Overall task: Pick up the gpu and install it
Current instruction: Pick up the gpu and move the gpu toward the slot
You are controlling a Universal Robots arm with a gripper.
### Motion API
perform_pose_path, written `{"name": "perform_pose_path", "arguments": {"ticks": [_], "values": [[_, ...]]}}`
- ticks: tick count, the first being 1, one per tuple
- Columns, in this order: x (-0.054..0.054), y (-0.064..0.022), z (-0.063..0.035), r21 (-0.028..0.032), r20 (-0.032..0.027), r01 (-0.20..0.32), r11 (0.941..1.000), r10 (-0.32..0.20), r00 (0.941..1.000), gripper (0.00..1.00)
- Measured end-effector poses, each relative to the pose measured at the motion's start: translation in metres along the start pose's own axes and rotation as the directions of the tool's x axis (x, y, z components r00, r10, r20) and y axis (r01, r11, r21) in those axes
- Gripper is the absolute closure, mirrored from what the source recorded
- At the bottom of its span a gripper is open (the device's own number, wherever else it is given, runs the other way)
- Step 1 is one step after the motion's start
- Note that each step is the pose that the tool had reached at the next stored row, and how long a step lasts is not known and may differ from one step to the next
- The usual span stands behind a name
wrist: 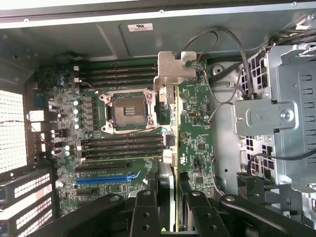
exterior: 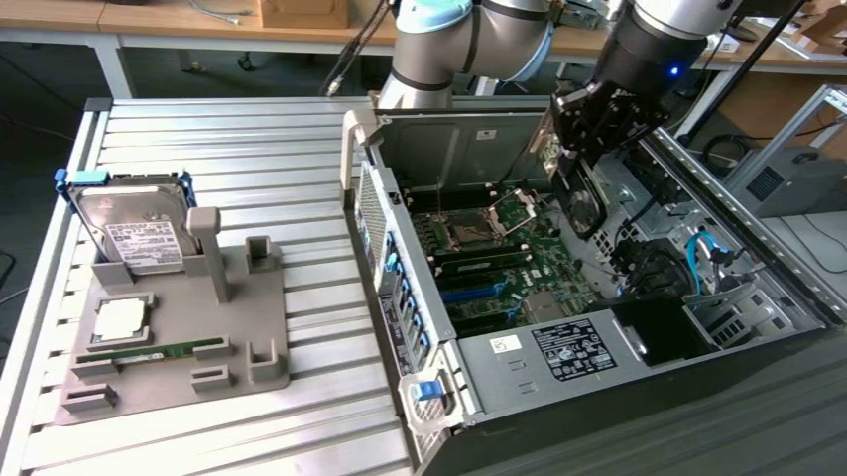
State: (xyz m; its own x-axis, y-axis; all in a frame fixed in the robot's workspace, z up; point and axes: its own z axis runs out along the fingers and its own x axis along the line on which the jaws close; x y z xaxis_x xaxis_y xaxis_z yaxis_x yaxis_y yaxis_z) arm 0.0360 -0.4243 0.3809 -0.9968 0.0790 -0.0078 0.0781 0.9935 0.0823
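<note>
While it hangs over the computer case point(exterior: 636, 416), the claw point(wrist: 171, 212) pinches the gpu point(wrist: 195, 128) (green back showing).

Green circuit-board gpu point(wrist: 195, 143) with dull silver metal bracket point(wrist: 173, 66), matt grey sheet-metal case point(exterior: 457, 149), ribbed metal table point(exterior: 238, 139)

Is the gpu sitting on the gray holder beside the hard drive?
No, the gpu is gripped in the tool over the open case, away from the gray holder and hard drive.
</note>
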Motion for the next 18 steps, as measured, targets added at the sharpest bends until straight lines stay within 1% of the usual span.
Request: {"name": "perform_pose_path", "arguments": {"ticks": [1,3,18], "values": [[0.0,-0.0002,0.0027,0.0003,0.0001,0.0,1.0,0.0,1.0,0.73],[0.0,-0.0004,0.005,0.0009,0.0001,0.0,1.0,0.0,1.0,0.73],[-0.008,-0.0009,0.0181,0.0049,0.0004,0.0,1.0,0.0,1.0,0.73]]}}
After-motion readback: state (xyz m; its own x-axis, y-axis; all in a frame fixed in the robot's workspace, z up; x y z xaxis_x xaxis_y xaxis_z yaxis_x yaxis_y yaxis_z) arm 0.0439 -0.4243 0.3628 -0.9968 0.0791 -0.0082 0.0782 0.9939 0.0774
